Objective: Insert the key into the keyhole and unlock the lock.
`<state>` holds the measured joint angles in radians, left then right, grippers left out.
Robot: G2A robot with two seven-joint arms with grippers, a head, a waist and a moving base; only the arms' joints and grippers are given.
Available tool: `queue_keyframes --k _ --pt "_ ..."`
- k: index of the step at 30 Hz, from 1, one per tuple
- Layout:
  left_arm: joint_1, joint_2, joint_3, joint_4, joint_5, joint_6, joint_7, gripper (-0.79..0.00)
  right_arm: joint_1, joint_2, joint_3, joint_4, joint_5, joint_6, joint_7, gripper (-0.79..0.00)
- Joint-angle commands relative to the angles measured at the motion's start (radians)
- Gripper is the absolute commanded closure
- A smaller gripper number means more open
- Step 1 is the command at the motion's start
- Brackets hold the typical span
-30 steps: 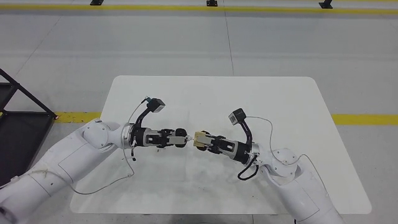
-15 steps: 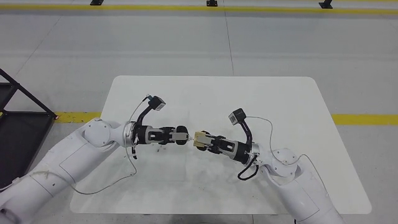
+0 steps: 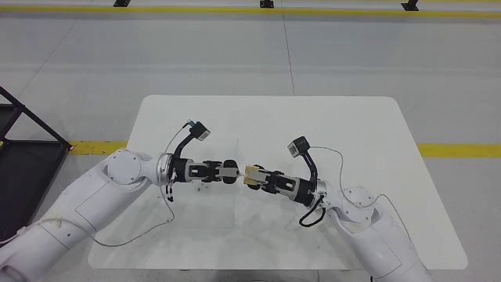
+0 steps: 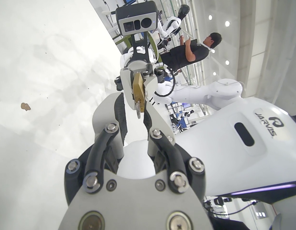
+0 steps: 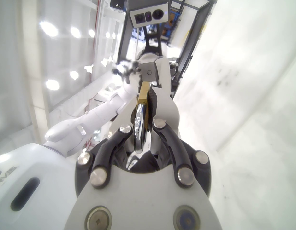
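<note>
Key (image 4: 138,108) is sitting in base of lock (image 4: 138,88), left gripper (image 4: 134,102) fingers closing in on either side; right gripper (image 5: 145,98) is pinching lock's brass body.

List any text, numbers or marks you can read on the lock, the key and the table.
On the lock: none readable on the brass side that shows.
On the key: none; its head is too small to tell any stamp.
On the table: no print or sign.
</note>
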<state>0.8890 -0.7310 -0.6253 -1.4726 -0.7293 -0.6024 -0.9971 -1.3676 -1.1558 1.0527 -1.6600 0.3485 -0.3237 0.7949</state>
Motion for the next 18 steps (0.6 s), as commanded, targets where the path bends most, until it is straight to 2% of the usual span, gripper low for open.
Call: queue_keyframes --k 1,13,15,18 --pt "0.007 -0.001 -0.010 -0.007 0.007 0.011 0.000 -0.197 0.000 0.000 0.000 0.000 0.000 0.000 0.000 0.000" --pt "0.057 -0.004 -0.078 -0.029 0.031 0.033 0.008 -0.188 0.000 0.000 0.000 0.000 0.000 0.000 0.000 0.000" --pt "0.065 -0.004 -0.088 -0.033 0.034 0.036 0.005 -0.163 0.000 0.000 0.000 0.000 0.000 0.000 0.000 0.000" --pt "0.076 -0.006 -0.100 -0.038 0.041 0.049 0.002 -0.068 0.000 0.000 0.000 0.000 0.000 0.000 0.000 0.000"
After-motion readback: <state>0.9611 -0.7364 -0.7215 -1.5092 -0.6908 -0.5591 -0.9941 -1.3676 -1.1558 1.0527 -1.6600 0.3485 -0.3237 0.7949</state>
